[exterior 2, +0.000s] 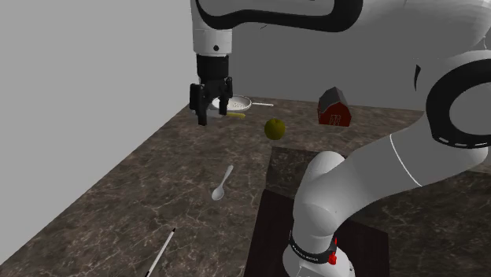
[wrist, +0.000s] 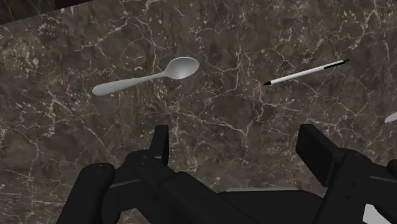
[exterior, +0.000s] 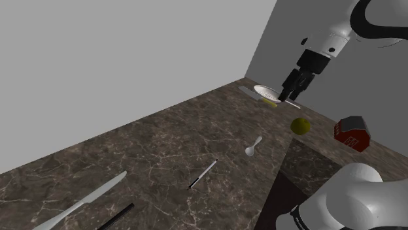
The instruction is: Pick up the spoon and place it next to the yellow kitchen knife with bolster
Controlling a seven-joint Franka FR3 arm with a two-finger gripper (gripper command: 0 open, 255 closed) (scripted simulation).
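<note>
A grey spoon (exterior: 254, 147) lies flat on the dark marble counter (exterior: 163, 157), bowl end toward the stand. In the second exterior view the spoon (exterior 2: 222, 185) sits below and in front of my gripper (exterior 2: 214, 110). The knife with a yellow handle (exterior: 269, 102) and grey blade lies farther back, beside a white strainer (exterior: 265, 90). My gripper (exterior: 291, 91) hangs well above the counter near that knife, open and empty. In the wrist view the spoon (wrist: 146, 77) lies beyond the spread fingers (wrist: 160, 140), untouched; my gripper (wrist: 238, 146) holds nothing.
An olive-green ball (exterior: 300, 125) rests between spoon and strainer. A red barn-shaped box (exterior: 353, 134) stands at the shoulder view's right. A white pen (exterior: 203, 174) lies nearer, and a large grey knife (exterior: 85, 202) and black stick (exterior: 118, 217) at lower left. Grey walls border the counter.
</note>
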